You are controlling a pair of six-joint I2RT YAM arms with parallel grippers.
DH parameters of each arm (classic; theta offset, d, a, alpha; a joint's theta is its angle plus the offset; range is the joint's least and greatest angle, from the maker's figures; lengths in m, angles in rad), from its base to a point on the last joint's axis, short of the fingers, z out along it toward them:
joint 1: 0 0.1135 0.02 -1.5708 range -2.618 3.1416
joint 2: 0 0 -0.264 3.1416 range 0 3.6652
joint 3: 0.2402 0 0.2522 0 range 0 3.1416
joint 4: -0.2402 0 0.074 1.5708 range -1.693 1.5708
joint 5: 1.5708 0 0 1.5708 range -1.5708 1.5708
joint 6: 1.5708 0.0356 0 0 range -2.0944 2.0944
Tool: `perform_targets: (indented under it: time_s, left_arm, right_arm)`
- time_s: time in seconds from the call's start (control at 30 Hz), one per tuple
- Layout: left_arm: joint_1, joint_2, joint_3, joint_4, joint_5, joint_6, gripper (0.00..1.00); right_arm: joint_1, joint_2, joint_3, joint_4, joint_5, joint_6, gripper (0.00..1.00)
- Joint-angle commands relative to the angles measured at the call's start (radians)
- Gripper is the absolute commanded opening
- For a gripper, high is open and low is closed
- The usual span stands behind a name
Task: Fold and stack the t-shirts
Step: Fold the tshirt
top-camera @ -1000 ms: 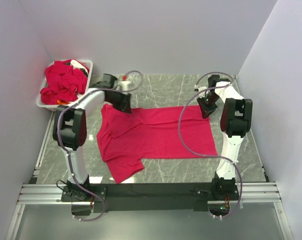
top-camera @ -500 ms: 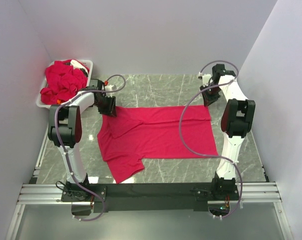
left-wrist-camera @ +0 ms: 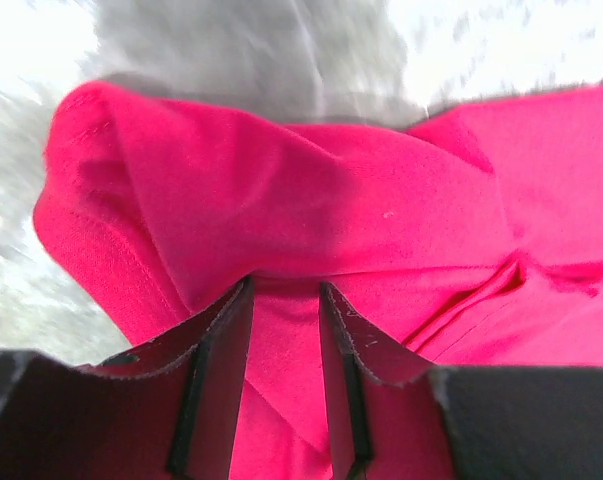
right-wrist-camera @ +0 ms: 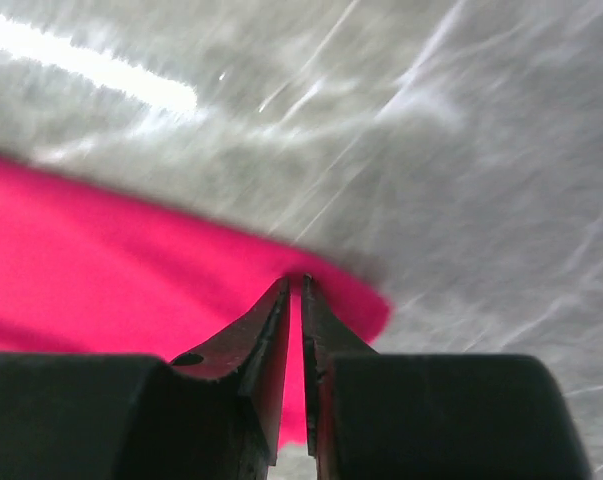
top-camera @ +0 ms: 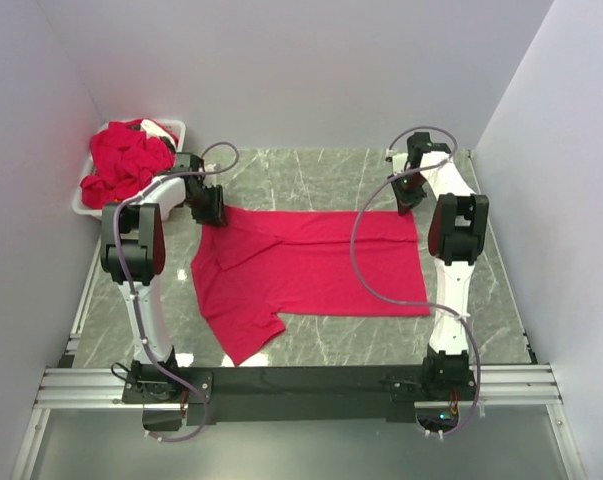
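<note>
The top external camera hangs high behind the arm bases, looking down and forward over the whole grey marbled table (top-camera: 321,175). The left wrist camera peers from very close along the left gripper (left-wrist-camera: 284,290) toward the table's far left corner. The right wrist camera, equally near, looks along the right gripper (right-wrist-camera: 294,282) toward the far right corner. All three views share the crimson-red soft-fabric t-shirt (top-camera: 311,265).

The t-shirt (top-camera: 311,265) is plain crimson, the table (top-camera: 331,180) grey marble with white veins, the bin (top-camera: 173,126) white.
</note>
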Motion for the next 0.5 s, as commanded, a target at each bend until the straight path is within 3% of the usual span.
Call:
perform_targets:
  time_s: [0.0, 0.2, 0.47]
  left_arm:
    - [0.025, 0.073, 0.077, -0.009, -0.038, -0.047, 0.39]
    - [0.033, 0.156, 0.188, -0.001, 0.007, -0.079, 0.40]
    - [0.034, 0.177, 0.256, 0.018, 0.045, -0.094, 0.42]
  right_arm:
    - [-0.003, 0.078, 0.118, -0.009, 0.067, 0.052, 0.16]
    - [0.003, 0.146, 0.259, 0.017, 0.112, 0.092, 0.15]
    - [0.006, 0.060, 0.208, 0.128, 0.126, 0.104, 0.18]
